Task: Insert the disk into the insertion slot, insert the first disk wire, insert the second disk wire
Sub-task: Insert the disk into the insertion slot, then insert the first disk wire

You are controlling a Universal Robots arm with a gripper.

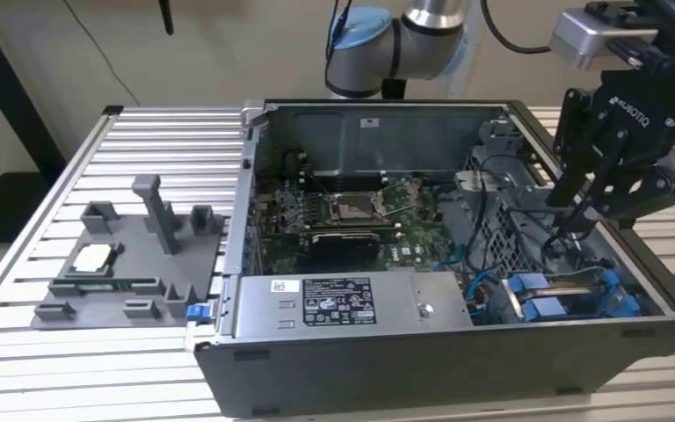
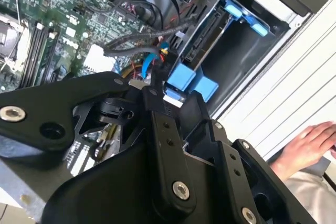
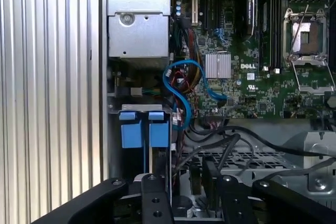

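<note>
The disk (image 1: 572, 288), in its bright blue carrier (image 3: 131, 132), sits down inside the insertion slot (image 2: 236, 51) at the open computer case's corner on the exterior view's right. My black gripper (image 1: 577, 220) hangs just above the case, over the drive cage and slightly behind the disk. In both wrist views its tip (image 2: 168, 95) (image 3: 181, 182) lies close to the carrier's blue tabs (image 2: 184, 77). A blue cable (image 3: 181, 85) and black wires (image 3: 226, 142) run between the motherboard and the slot area, right beside the gripper.
A large silver box with a black-and-white label (image 1: 337, 303) fills the case's front. The green motherboard (image 1: 350, 215) lies behind it. A grey fixture (image 1: 127, 264) stands on the slatted table (image 1: 32, 352) at the exterior view's left. A person's hand (image 2: 307, 140) rests outside the case.
</note>
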